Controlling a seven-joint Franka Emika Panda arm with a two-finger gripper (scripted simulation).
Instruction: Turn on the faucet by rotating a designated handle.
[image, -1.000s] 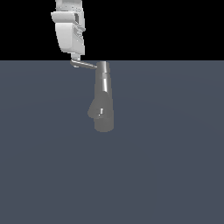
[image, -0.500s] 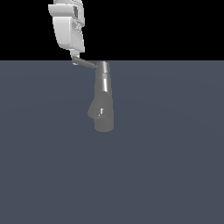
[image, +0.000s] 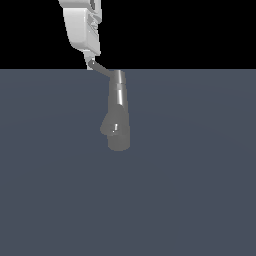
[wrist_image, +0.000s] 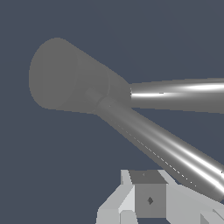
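Observation:
The grey faucet (image: 119, 112) stands in the middle of the exterior view, its stubby spout bulging toward that view's left. The handle (image: 102, 69), a thin rod, sticks out from the faucet's top toward the exterior view's left. My white gripper (image: 91, 61) comes down from above, and its fingertips touch the rod's outer end. In the wrist view the handle (wrist_image: 166, 148) runs slantwise close past my gripper (wrist_image: 148, 199), beside the fingers rather than between them. Behind it lies the faucet (wrist_image: 65, 78). The fingers look pressed together with nothing held.
A flat dark grey floor (image: 200, 190) stretches all around the faucet. Nothing else stands on it.
The handle's outer end has swung upward in the exterior view, from level to slanted. My gripper has risen and shifted slightly to that view's right with it.

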